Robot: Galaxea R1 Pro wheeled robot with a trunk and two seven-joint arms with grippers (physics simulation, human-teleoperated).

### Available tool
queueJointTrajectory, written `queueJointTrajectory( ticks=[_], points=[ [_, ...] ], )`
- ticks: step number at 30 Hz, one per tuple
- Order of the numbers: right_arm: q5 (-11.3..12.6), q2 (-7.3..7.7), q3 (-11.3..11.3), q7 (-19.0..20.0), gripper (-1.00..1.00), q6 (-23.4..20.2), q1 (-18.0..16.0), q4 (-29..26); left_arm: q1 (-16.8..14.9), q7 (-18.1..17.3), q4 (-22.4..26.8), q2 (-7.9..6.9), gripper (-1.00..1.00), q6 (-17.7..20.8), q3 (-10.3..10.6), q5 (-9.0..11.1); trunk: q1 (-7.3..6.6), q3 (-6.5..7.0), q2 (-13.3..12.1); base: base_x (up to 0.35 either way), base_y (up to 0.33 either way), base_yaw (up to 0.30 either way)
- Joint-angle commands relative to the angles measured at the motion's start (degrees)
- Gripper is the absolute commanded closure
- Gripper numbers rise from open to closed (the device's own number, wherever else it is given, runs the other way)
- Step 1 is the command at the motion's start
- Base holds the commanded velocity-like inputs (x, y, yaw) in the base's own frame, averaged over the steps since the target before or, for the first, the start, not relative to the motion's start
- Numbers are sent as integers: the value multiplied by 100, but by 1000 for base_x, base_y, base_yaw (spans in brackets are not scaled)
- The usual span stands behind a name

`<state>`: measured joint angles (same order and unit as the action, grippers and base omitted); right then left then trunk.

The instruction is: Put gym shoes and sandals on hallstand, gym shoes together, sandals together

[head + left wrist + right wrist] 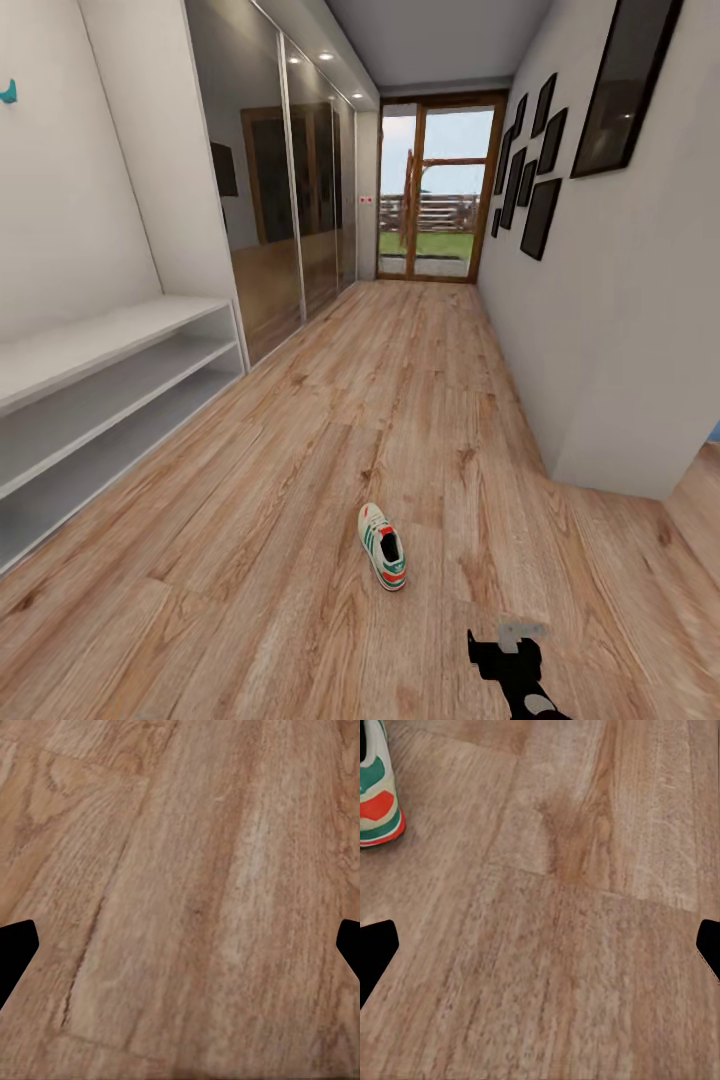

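One gym shoe (382,546) lies upright on its sole on the corridor floor (400,400), cream-white with green side stripes and a red-orange heel patch, heel toward the right hand (508,650), near it. The white hallstand (100,400), both shelves bare, stands well apart from that hand.

A narrow corridor had pale walls (620,330) and a grey ceiling (440,40) with small spotlights. Mirrored sliding wardrobe doors (280,200) lined the left side. Dark picture frames (540,215) hung on the right wall. At the far end, a wood-framed glass door (435,190) showed daylight, grass and a fence.
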<state>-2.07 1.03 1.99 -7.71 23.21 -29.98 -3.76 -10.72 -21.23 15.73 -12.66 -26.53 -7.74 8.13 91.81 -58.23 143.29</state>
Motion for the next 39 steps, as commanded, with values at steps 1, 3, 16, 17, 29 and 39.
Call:
queueJointTrajectory(
  ticks=[1, 3, 16, 17, 29, 39],
  points=[
    [-20, -3, 20, -39, -100, 16, -4, -28, 1, -60, -13, -4, -100, -2, -12, 93, -1, -5, 2, 0, 0, 0],
    [-17, -7, 20, -48, -100, 21, -4, -93, 7, -62, -21, -8, -100, -11, -10, 148, -1, -5, 2, 0, 0, 0],
    [-19, 1, 19, -68, -100, 26, -1, -239, 24, -79, -19, -19, -100, -36, -3, 223, -1, -5, 2, 0, 0, 0],
    [-19, 0, 20, -69, -100, 26, -1, -239, 23, -78, -19, -20, -100, -36, -4, 223, -1, -5, 2, 0, 0, 0],
    [-21, -6, 21, -72, -100, 26, 1, -240, 25, -80, -18, -18, -100, -36, 5, 224, -1, -5, 2, 4, 0, 45],
    [-21, -6, 21, -73, -100, 27, 1, -240, 24, -83, -12, -17, -100, -38, 9, 211, -1, -5, 2, 178, -4, 236]
  ],
)
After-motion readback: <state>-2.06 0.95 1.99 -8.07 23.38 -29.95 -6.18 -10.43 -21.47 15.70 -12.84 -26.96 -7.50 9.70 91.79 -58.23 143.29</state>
